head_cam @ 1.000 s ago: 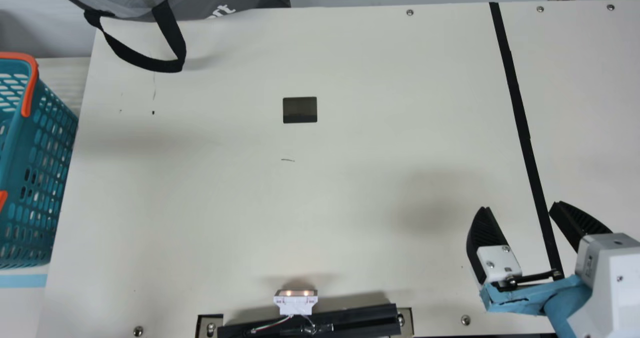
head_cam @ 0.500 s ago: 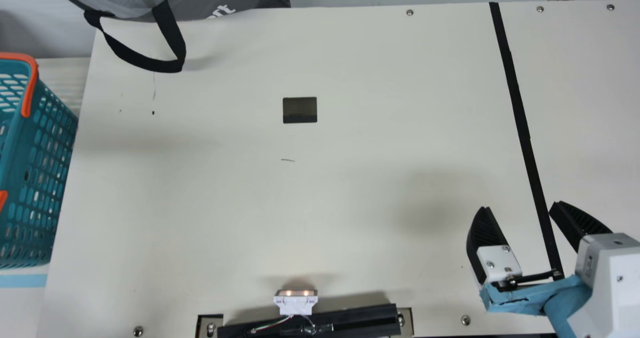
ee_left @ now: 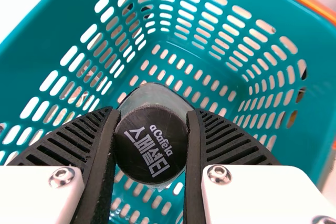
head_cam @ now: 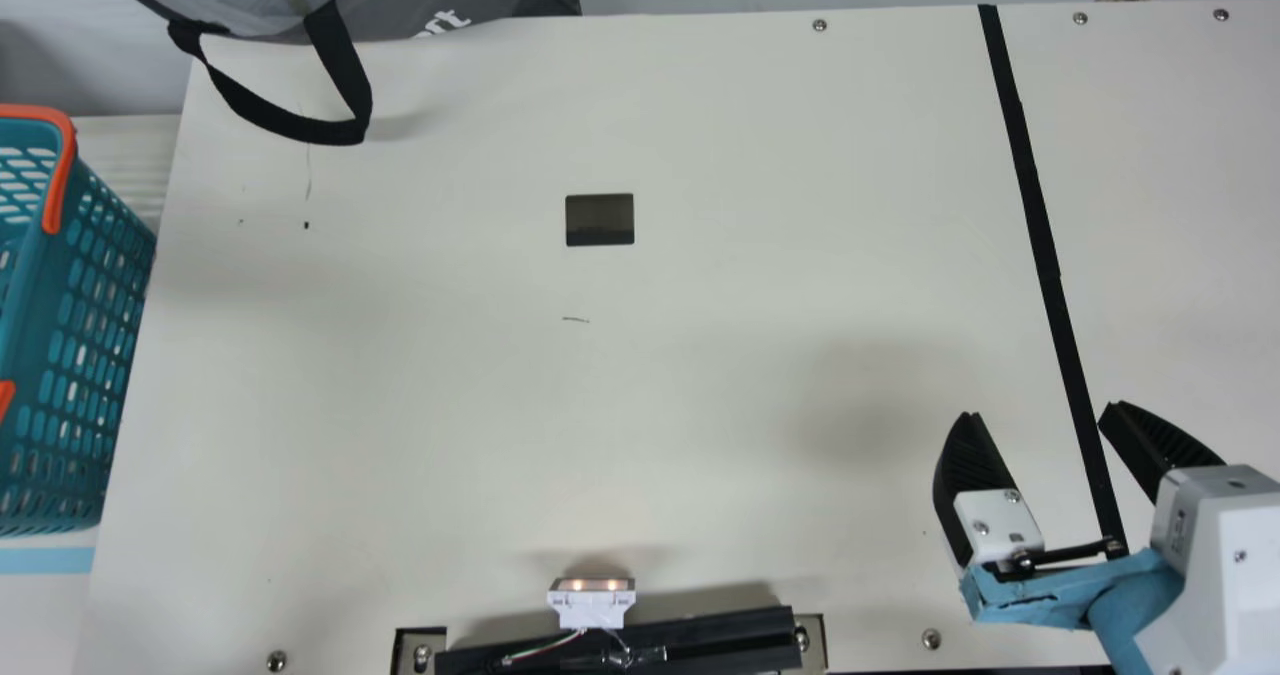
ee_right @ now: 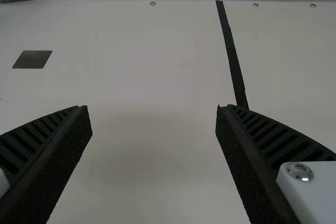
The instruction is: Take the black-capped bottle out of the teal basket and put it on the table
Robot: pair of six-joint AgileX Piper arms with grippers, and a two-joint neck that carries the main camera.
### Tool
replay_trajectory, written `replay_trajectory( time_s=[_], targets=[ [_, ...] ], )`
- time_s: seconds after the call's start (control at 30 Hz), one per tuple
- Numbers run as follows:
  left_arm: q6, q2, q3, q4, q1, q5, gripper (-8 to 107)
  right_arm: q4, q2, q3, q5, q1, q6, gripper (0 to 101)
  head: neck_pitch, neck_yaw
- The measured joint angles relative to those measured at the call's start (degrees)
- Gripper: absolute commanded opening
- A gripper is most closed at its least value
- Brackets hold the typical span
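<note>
Teal basket (head_cam: 35,285), one, left gripper (ee_left: 152,110) holding one black-capped bottle (ee_left: 151,148), right gripper (head_cam: 1040,410) wide

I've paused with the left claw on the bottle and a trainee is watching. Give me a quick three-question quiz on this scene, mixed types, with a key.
1. In the left wrist view, what lies behind the black-capped bottle?
a) the grey bag
b) the slotted floor of the teal basket
c) the black tape strip

2. True or false: the left claw has the bottle between its fingers.

3. Fill in, open or shut: the right claw, over the cream table, is ____.

Key: 1 b; 2 true; 3 open.
</note>
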State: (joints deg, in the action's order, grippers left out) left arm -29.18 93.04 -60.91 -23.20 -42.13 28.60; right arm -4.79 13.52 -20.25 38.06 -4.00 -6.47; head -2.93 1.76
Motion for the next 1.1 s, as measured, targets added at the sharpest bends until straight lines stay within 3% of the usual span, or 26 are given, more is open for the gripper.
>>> replay_trajectory(
  time_s=[0.57, 1.1],
  targets=[
    [0.5, -10.5, 1.2, 0.8, 0.1, 4.0, 0, 0.0, 0.0, 0.0, 0.0, 0.0, 0.0, 91, 0.0, 0.3],
    [2.5, -18.2, -1.7, 1.5, 1.7, 9.0, 0, 0.0, 0.0, 0.0, 0.0, 0.0, 0.0, 91, -0.3, 0.3]
  ],
)
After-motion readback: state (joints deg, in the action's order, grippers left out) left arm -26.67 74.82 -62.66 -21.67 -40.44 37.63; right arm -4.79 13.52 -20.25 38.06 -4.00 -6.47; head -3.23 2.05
